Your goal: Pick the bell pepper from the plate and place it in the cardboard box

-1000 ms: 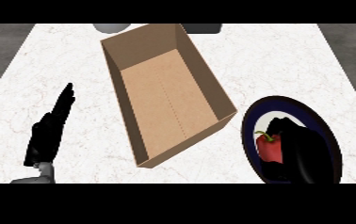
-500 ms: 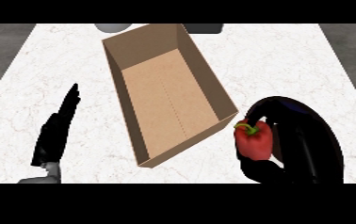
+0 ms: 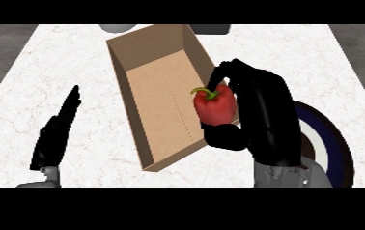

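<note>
We take the cardboard box [image 3: 160, 96] as our landmark: it lies open-topped on the white marbled table [image 3: 71, 60], its long axis running slantwise from the far side towards the near edge.

Right hand [image 3: 257, 103]: black fingers and thumb curled round the bell pepper [image 3: 216, 106], grasping it. The pepper is red with a green stem pointing towards the box's left wall. We see it over the box's right wall, close to that wall's near end, partly overlapping the box's interior. We cannot tell whether it touches the cardboard or how high it sits above it.

Plate [image 3: 333, 137]: dark blue rim, to the right of the box, mostly covered by the right hand and the grey forearm. Only its right arc shows.

Left hand [image 3: 55, 132]: to the left of the box, well apart from it, near the table's near edge. Fingers straight and together, pointing away from the robot; released, holding nothing.

Beyond the box's far end, two grey objects [image 3: 118, 28] are cut off by the view's top edge; we cannot identify them.
</note>
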{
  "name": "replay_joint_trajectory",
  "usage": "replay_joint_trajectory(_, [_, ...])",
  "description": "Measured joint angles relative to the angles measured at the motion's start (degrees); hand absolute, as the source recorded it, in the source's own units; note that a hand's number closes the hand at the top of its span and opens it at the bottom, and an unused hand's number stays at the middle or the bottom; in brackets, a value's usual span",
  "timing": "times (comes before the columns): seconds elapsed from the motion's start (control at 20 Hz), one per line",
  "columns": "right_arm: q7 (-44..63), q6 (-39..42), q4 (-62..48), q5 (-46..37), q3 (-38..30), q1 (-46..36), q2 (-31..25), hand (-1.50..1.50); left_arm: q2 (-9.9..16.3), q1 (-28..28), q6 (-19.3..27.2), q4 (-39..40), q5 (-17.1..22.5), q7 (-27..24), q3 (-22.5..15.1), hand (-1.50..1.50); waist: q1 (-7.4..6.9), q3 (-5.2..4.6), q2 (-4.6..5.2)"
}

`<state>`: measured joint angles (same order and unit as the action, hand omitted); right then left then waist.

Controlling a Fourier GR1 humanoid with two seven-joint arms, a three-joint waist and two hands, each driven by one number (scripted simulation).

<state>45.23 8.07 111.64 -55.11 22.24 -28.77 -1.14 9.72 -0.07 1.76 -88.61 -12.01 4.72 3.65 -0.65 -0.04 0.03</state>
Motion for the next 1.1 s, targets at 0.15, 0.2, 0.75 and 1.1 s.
replay_joint_trajectory(0.15, [2.67, -1.28, -6.25, 1.49, -0.54, -6.42, 0.58, 1.5, 0.13, 0.96, -0.56, -0.63, 0.17, -0.12, 0.15, 0.0, -0.08, 0.01, 0.0])
replay_joint_trajectory(0.2, [2.87, -2.25, -8.93, 2.14, -0.83, -8.44, 0.7, 1.5, 0.02, 0.43, -0.42, -0.41, 0.05, 0.01, 0.17, 0.0, -0.11, 0.01, 0.01])
replay_joint_trajectory(0.75, [1.57, -14.87, -40.04, 11.11, 0.72, -23.87, 1.11, 1.5, -0.96, -0.7, -0.21, -0.34, -1.23, 0.53, -0.79, 0.0, -1.05, 0.01, 0.28])
replay_joint_trajectory(1.1, [-0.64, -25.38, -57.41, 19.83, 4.04, -28.01, 1.13, -1.5, -1.26, -0.95, -0.63, 0.08, -1.2, -0.29, -1.02, 0.0, -1.81, 0.01, 0.49])
